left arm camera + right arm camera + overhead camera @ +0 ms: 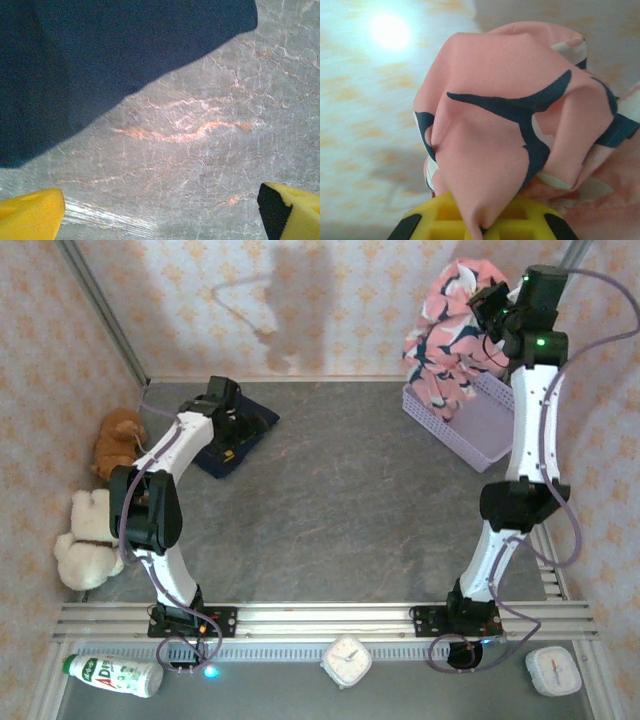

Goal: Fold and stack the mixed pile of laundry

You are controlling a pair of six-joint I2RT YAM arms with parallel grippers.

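Shark-print garment [490, 135] over right fingers [439, 209]

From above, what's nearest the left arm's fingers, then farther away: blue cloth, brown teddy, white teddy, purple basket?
1. Blue cloth, right at the left fingers.
2. Brown teddy, off to the left.
3. White teddy, left and nearer the bases.
4. Purple basket, far right.

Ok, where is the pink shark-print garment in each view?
Top external: upper right, pink shark-print garment hanging from the right end effector above the lavender basket.
Left wrist: faces the navy garment on the table.
Right wrist: centre frame, bunched, pinched by the right end effector.
Shared landmark: the right end effector's grip on it.
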